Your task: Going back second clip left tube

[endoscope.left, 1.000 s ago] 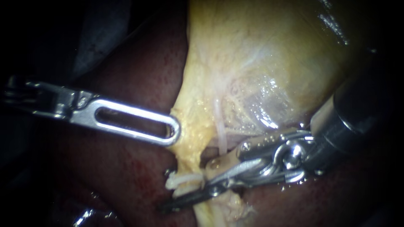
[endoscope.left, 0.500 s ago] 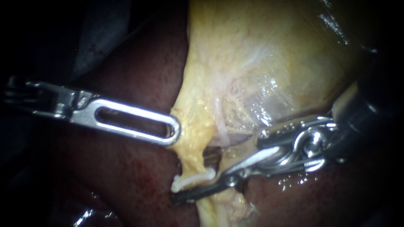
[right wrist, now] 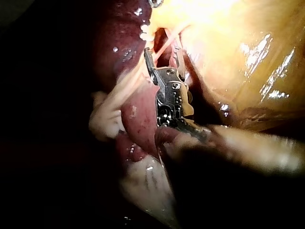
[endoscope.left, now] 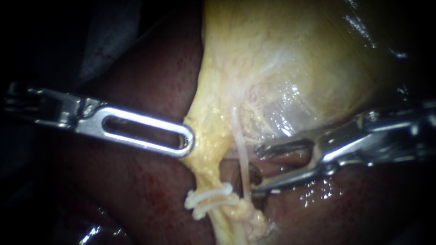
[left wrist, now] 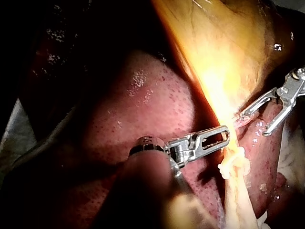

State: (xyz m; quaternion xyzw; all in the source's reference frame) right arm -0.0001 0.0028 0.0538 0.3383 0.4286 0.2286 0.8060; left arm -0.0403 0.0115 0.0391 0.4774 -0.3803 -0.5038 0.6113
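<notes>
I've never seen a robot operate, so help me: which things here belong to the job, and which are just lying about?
In the job: left tube; two white clips on it; right instrument, jaws open; left instrument.
Just there: liver; gallbladder; thin pale tube.
</notes>
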